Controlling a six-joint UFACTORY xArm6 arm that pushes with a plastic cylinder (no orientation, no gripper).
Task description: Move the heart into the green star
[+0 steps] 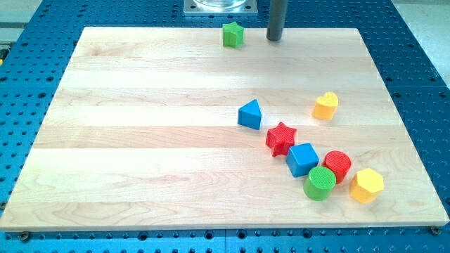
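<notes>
The dark rod is cut off by the view's top edge, so only its lower stretch shows, ending at my tip (275,39), at about three o'clock from the green star (233,34). At twelve o'clock on the board, a grey metal plate (219,7) is also sliced by the top edge; only its lower rim shows. The blue perforated table (415,42) runs out of frame on every side. The red cylinder (338,166) is partly covered by the green cylinder (320,183) at its seven o'clock. The yellow heart (325,105) is small; its lobes are hard to make out.
</notes>
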